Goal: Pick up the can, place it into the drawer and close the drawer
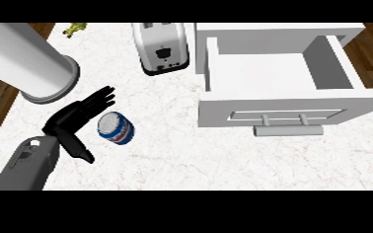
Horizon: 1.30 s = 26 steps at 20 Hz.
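Observation:
A blue and white can (116, 129) with a silver top stands on the marble counter at the lower left. My left hand (71, 119) is just left of it, fingers straight and spread, thumb stretched out below; the can sits in the gap between thumb and fingers, and I cannot tell if they touch it. The white drawer (278, 109) stands pulled open at the right, its inside bare, with a grey bar handle (286, 123) on its front. My right hand does not show.
A white toaster (161, 48) stands at the back centre. A large white cylinder (38, 65) stands at the back left, close above my left hand. A small green and yellow object (75, 28) sits at the far back left.

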{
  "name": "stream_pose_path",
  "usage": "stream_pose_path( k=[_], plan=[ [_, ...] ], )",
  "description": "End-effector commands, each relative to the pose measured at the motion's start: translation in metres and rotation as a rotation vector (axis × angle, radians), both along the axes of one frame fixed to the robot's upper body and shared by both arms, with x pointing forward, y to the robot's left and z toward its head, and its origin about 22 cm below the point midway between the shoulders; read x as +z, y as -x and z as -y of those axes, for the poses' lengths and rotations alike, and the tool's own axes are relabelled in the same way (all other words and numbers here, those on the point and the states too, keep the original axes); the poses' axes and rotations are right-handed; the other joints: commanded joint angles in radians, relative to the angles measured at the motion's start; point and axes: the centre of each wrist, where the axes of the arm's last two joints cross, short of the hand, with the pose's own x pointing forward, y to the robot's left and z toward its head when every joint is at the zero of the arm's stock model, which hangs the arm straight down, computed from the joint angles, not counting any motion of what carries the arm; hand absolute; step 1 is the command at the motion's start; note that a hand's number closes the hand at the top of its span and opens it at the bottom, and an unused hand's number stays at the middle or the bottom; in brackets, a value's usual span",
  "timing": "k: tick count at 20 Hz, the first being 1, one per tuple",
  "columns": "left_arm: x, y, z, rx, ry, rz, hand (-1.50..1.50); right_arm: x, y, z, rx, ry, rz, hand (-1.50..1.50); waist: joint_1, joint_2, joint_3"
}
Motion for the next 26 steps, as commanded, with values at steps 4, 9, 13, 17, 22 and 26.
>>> stream_pose_path(
  k=[4, 9, 13, 17, 22, 26],
  plan=[
    [-0.019, 0.0, 0.001, -0.04, 0.04, -0.035, -1.5, 0.002, -0.012, -0.004, -0.015, -0.002, -0.001, -1.5, 0.006, 0.0, 0.0],
    [-0.041, 0.012, 0.01, -0.048, 0.072, -0.055, -1.5, 0.003, 0.008, 0.009, -0.012, -0.01, 0.013, -1.5, -0.005, 0.002, -0.001],
    [-0.041, 0.004, 0.017, -0.031, 0.058, -0.057, -1.5, 0.02, 0.001, 0.005, 0.006, 0.004, 0.024, -1.5, -0.007, 0.003, -0.001],
    [-0.044, 0.004, 0.022, -0.044, 0.1, -0.079, -1.5, 0.001, 0.012, 0.012, -0.001, -0.012, 0.011, -1.5, -0.012, 0.003, -0.001],
    [-0.04, -0.005, 0.03, -0.044, 0.131, -0.113, 1.5, -0.006, 0.022, 0.022, 0.015, -0.009, -0.006, -1.5, -0.003, -0.001, 0.001],
    [-0.053, 0.005, 0.038, -0.113, 0.186, -0.173, 1.5, 0.018, 0.017, 0.015, 0.007, -0.031, 0.003, -1.5, -0.009, 0.001, -0.001]
  ],
)
